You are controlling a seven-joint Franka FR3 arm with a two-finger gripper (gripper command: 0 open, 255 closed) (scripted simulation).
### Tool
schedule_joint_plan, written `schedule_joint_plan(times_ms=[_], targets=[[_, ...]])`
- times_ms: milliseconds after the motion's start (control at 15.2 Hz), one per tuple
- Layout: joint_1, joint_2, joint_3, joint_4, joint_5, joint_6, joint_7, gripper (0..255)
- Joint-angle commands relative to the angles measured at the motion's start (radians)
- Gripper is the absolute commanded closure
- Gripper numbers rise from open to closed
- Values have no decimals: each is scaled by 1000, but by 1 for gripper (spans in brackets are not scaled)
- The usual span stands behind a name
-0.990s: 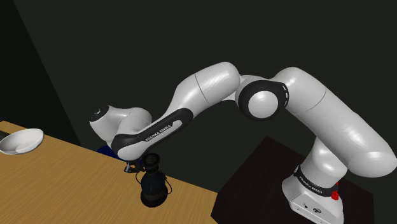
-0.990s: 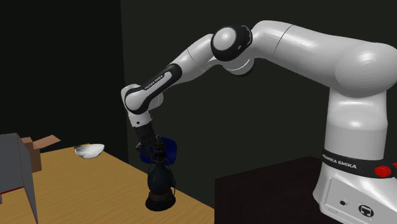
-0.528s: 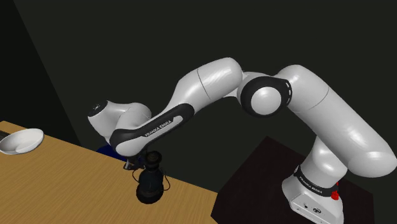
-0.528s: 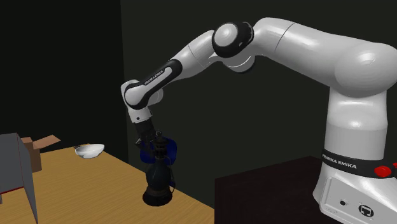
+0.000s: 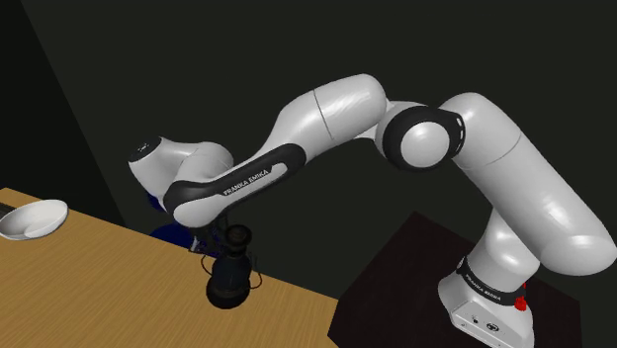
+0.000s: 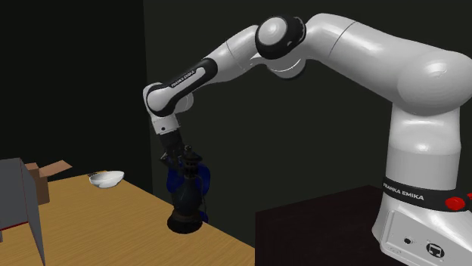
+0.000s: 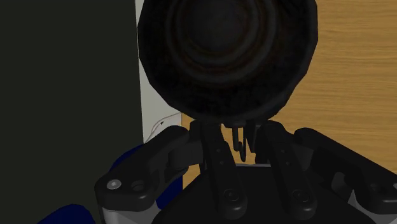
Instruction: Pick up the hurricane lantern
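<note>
While tight on the black lantern (image 5: 229,277), fingers (image 7: 215,159) below forearm (image 5: 237,183) lettering "FRANKA EMIKA".

Home: wooden table (image 5: 89,287), bowl (image 5: 30,219)

The table (image 5: 89,272) at the shoulder view's lower left is matt and wood-grained. The lantern (image 5: 229,279) looks matt black, and the white arm (image 5: 524,188) is smooth and glossy.
</note>
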Motion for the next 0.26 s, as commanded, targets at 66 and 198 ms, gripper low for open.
schedule_joint_plan(times_ms=[66, 198], targets=[[-4, -31, 5, -12, 5, -17, -2, 255], [-4, -32, 5, -12, 5, -18, -2, 255]])
